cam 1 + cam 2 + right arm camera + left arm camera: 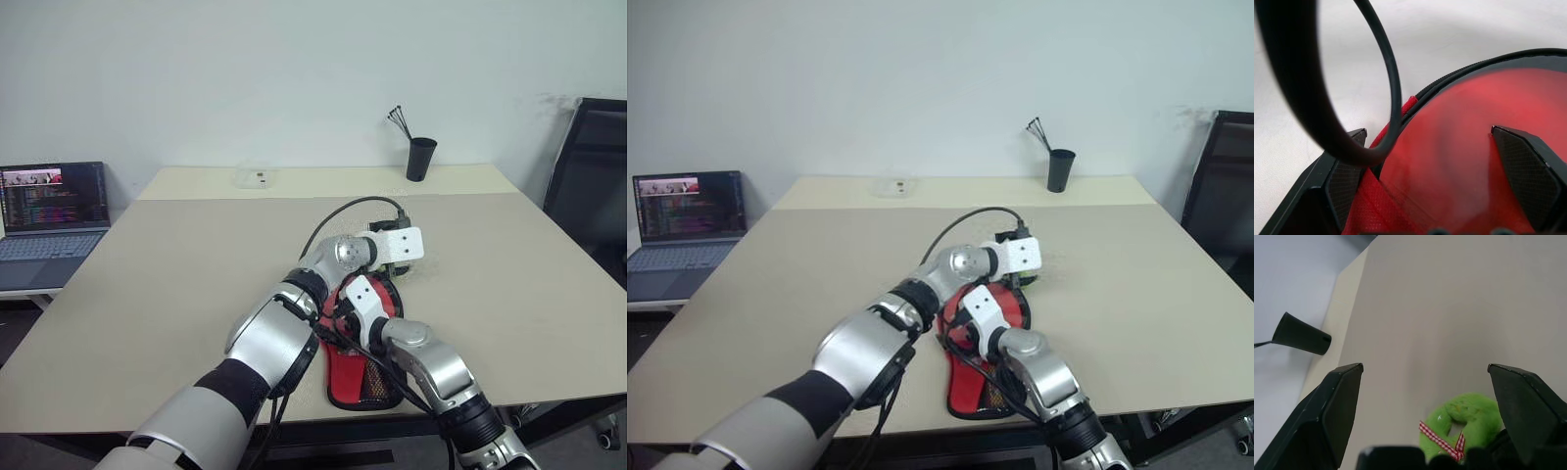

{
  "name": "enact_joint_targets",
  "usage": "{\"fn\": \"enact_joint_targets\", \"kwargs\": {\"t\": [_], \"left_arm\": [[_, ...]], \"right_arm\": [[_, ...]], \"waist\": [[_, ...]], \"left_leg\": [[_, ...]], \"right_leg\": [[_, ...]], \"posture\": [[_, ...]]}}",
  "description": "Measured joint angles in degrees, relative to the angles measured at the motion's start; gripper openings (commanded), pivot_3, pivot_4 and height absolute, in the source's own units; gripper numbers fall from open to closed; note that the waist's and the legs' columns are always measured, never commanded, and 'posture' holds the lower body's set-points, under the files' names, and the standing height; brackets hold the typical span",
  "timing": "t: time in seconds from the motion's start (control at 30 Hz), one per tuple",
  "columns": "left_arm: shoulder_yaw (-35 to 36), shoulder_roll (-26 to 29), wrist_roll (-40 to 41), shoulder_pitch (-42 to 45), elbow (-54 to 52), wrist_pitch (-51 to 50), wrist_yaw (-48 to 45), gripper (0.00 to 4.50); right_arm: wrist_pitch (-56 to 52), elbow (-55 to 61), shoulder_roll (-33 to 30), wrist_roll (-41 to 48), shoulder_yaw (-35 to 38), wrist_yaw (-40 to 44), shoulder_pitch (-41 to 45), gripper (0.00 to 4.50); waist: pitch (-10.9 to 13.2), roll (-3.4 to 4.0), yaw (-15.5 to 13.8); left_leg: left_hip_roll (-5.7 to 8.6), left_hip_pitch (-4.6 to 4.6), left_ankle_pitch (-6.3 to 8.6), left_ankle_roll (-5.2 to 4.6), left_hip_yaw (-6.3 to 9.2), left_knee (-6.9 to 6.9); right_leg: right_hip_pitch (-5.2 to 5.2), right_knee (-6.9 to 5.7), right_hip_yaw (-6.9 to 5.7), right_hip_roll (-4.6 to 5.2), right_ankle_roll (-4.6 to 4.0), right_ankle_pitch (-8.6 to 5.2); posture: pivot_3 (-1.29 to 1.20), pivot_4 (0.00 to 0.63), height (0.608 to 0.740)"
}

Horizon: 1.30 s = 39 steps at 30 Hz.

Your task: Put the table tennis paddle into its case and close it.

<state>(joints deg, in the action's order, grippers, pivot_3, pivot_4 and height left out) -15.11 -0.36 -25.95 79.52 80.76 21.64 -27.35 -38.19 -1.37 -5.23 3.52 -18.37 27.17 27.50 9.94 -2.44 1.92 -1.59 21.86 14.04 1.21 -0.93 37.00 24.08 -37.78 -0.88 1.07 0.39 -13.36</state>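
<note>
The red case lies flat near the table's front edge, its mesh pocket toward me and its round part under both hands. My left gripper reaches across over the case's far end and stands open, holding nothing. Just below its fingers lies the green ring tag with a checked ribbon. My right gripper is open over the round part. Between its fingers I see a smooth red surface inside the black zipper edge. I cannot tell whether that surface is the paddle's face or the case's cover.
A black cable from the left arm loops in front of the right gripper. A black cup with cable ties stands at the table's back edge, far to the right of a small clear item. A laptop sits off to the left and a black chair to the right.
</note>
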Motion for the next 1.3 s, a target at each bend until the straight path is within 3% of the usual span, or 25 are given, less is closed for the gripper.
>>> {"fn": "enact_joint_targets", "kwargs": {"t": [0.1, 0.37, 0.43, 0.53, 0.7, 0.83, 1.0, 1.17, 1.3], "left_arm": [[2.9, 2.6, 2.6, 0.0, -1.2, -0.4, -0.3, 4.46], [11.9, 15.6, 11.0, -3.1, -2.4, -4.3, -4.6, 4.46], [15.4, 17.3, 15.2, -4.3, -3.5, -5.6, -9.7, 4.46], [21.0, 19.9, 24.3, -8.8, -9.3, -9.3, -25.6, 4.46], [18.4, 21.6, 27.6, -23.6, -24.6, -12.2, -37.8, 4.46], [14.0, 21.2, 29.6, -38.9, -43.0, -20.1, -41.0, 4.46], [9.4, 19.1, 30.0, -45.0, -56.2, -25.9, -38.7, 4.46], [6.3, 17.6, 29.8, -45.3, -58.7, -28.0, -36.1, 4.46], [4.2, 17.3, 28.5, -43.2, -57.2, -27.9, -34.1, 4.46]], "right_arm": [[-3.1, 3.3, -1.2, 1.8, 0.7, 1.5, -0.3, 4.5], [-18.0, 20.5, -10.2, 11.9, 3.9, 8.0, -6.4, 4.5], [-20.3, 22.7, -11.7, 14.0, 4.8, 8.8, -6.7, 4.5], [-23.2, 26.8, -15.1, 18.7, 9.0, 10.8, -6.3, 4.5], [-25.5, 27.6, -19.6, 24.7, 15.7, 13.4, -3.7, 4.5], [-24.9, 22.2, -22.5, 25.8, 19.7, 13.7, -1.3, 4.5], [-22.1, 16.7, -26.0, 26.4, 19.7, 16.6, 3.3, 4.5], [-16.9, 6.0, -26.9, 24.1, 18.7, 17.7, 9.5, 4.5], [-7.5, -10.1, -23.3, 18.0, 18.1, 13.6, 17.9, 4.5]], "waist": [[0.0, 0.0, 0.0], [0.0, 0.01, -0.2], [0.1, 0.03, -0.2], [0.1, 0.03, -0.2], [0.1, 0.03, -0.2], [0.1, 0.04, -0.3], [0.1, 0.05, -0.6], [0.1, 0.06, -0.3], [0.1, 0.08, 0.0]], "left_leg": [[-0.01, 0.03, 0.0, 0.0, 0.02, -0.01], [-0.01, 0.2, 0.0, 0.0, 0.13, -0.02], [0.0, 0.26, 0.0, 0.01, 0.14, 0.0], [0.0, 0.27, 0.0, 0.01, 0.12, -0.02], [-0.07, 0.28, 0.0, 0.0, 0.19, -0.02], [-0.1, 0.28, 0.0, 0.0, 0.31, 0.02], [-0.03, 0.21, 0.0, -0.01, 0.31, 0.05], [0.03, 0.18, 0.0, -0.02, 0.25, 0.03], [-0.01, 0.09, 0.0, -0.02, 0.15, 0.0]], "right_leg": [[0.02, 0.01, 0.02, 0.0, 0.0, 0.0], [0.1, 0.08, -0.08, 0.01, 0.0, 0.0], [0.13, 0.09, -0.12, 0.02, 0.0, 0.0], [0.13, 0.14, -0.15, 0.04, -0.02, 0.0], [0.12, 0.13, -0.04, 0.05, -0.03, 0.0], [0.13, 0.08, 0.05, 0.07, -0.04, 0.01], [0.04, 0.06, 0.04, 0.08, -0.03, 0.01], [0.06, 0.07, 0.11, 0.04, -0.03, 0.01], [0.05, 0.03, 0.15, -0.02, -0.03, 0.01]], "posture": [[0.0, 0.15, 0.74], [0.0, 0.15, 0.74], [0.0, 0.15, 0.74], [0.0, 0.15, 0.74], [0.0, 0.15, 0.74], [0.0, 0.15, 0.74], [0.0, 0.15, 0.74], [0.0, 0.15, 0.74], [0.0, 0.15, 0.74]]}}
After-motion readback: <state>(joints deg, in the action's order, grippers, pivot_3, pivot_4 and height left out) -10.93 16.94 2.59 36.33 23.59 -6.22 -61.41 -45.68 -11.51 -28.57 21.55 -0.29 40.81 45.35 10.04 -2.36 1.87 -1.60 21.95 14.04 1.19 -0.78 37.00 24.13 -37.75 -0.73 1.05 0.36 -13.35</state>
